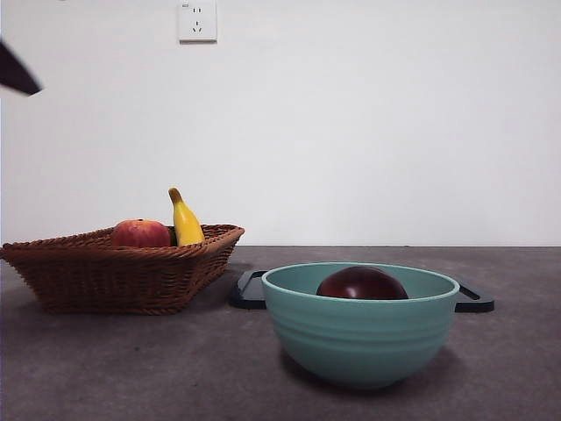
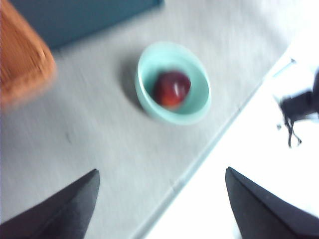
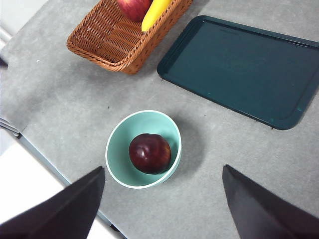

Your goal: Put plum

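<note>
Plum (image 1: 362, 284) inside teal bowl (image 1: 359, 338), lower right of front frame. Both grippers' jaws wide apart, holding nothing.

Front low, level, near; wrists high, downward; all share bowl (image 1: 360, 326).

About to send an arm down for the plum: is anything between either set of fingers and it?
Nothing visible. The plum lies alone in the teal bowl, uncovered. Both the right gripper and the left gripper hang open above the table with only air between. Only the bowl's wall rings the plum.
</note>
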You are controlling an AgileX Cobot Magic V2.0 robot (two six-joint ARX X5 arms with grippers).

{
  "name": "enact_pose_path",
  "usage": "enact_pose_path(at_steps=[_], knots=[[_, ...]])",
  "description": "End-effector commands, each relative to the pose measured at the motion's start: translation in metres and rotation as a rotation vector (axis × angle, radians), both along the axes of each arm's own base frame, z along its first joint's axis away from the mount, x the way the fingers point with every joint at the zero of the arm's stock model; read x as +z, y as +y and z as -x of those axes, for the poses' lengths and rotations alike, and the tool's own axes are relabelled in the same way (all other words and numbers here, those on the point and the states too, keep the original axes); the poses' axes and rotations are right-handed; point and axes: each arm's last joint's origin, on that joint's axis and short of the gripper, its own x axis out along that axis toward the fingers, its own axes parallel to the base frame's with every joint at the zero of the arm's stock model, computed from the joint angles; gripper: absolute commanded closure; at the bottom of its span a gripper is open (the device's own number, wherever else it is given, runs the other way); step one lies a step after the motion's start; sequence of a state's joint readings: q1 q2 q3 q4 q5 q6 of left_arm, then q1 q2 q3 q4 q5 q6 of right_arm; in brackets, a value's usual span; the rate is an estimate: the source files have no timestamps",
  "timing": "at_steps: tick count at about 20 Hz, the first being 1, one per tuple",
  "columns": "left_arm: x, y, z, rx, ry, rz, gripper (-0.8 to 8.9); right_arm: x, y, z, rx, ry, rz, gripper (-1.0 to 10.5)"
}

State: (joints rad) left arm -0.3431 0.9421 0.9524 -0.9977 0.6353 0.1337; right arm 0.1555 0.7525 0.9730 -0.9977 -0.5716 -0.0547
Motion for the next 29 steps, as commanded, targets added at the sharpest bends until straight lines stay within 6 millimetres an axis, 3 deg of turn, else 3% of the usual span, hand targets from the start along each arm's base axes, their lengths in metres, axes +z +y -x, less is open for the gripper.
enact_pose_path(at_steps=[1, 11, 16, 23, 29], knots=[[0.002, -0.001, 0.001, -0.037, -0.017, 0.000, 4.09, 0.005, 0.000, 0.000, 0.000, -0.011, -0.002, 5.7], [0.003, -0.003, 0.003, -0.082, -0.006, 0.057, 4.10, -0.006, 0.007, -0.010, 0.014, 0.144, -0.008, 5.7], [0.003, -0.003, 0.003, -0.082, -0.006, 0.056, 4.09, -0.023, 0.026, -0.035, 0.056, 0.267, 0.052, 5.7], [0.003, -0.003, 0.003, -0.082, -0.006, 0.056, 4.09, -0.059, 0.068, -0.080, 0.054, 0.317, 0.213, 5.7], [0.003, -0.003, 0.003, -0.083, -0.009, 0.056, 4.09, -0.092, 0.090, -0.098, 0.063, 0.335, 0.247, 5.7]])
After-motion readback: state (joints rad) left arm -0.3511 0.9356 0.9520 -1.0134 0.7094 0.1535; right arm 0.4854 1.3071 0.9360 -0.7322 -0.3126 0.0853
